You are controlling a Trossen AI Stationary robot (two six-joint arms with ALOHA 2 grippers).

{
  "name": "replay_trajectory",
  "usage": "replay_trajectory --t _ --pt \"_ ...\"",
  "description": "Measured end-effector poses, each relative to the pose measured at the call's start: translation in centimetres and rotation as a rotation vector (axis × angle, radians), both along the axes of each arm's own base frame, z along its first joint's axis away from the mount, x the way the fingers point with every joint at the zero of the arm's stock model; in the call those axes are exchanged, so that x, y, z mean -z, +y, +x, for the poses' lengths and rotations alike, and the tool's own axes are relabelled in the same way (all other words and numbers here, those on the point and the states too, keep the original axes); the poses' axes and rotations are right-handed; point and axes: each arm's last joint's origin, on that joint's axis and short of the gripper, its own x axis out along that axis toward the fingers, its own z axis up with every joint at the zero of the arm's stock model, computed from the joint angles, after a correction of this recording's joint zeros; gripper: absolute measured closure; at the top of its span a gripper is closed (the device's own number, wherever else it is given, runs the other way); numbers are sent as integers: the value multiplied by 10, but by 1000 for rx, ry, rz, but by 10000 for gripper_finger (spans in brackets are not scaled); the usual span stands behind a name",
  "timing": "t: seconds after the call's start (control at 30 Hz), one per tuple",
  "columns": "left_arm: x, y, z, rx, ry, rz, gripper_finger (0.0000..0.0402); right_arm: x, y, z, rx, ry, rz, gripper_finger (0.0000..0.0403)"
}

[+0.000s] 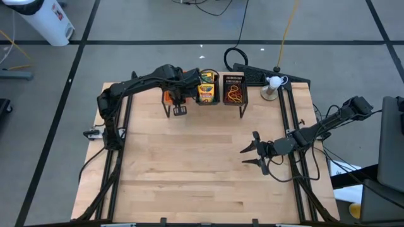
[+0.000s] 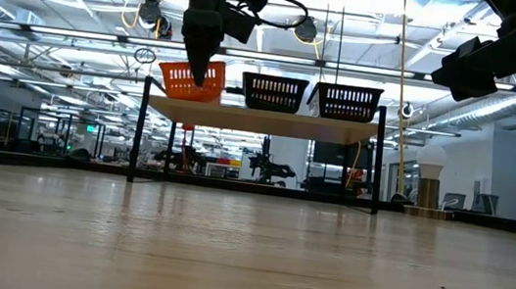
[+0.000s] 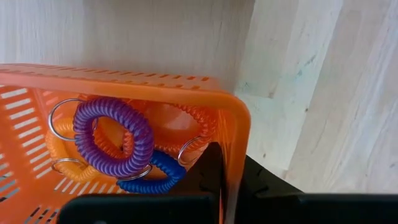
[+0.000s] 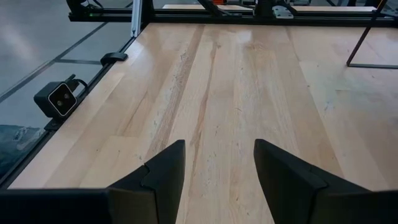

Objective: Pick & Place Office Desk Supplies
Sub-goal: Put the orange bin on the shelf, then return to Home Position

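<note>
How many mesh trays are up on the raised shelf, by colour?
Orange mesh tray: 1
Black mesh trays: 2
Total: 3
The left gripper is at the orange mesh tray; the right gripper, open, hovers over the table.

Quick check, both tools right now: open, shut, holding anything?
Left tool: above the orange tray; shut.
Right tool: open, holding nothing, above the bare table.
</note>
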Motion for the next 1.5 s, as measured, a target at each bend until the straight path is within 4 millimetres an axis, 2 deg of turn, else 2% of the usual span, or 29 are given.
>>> replay_trajectory --t 0.37,0.97,1.1,1.27,1.4,1.5 --pt "0 0 0 -4 -1 -3 344 0 0 0 0 0 0 220" --pt "-1 -1 0 -7 3 6 204 0 0 0 0 0 0 220" --pt "-12 -3 1 1 -25 19 179 0 0 0 0 0 0 220" --pt "-40 -15 2 1 -82 54 168 0 0 0 0 0 0 220" --pt "-67 -33 0 -28 -140 76 167 0 0 0 0 0 0 220" --pt "-87 -58 -2 -46 -252 10 168 -1 0 0 0 -5 3 220"
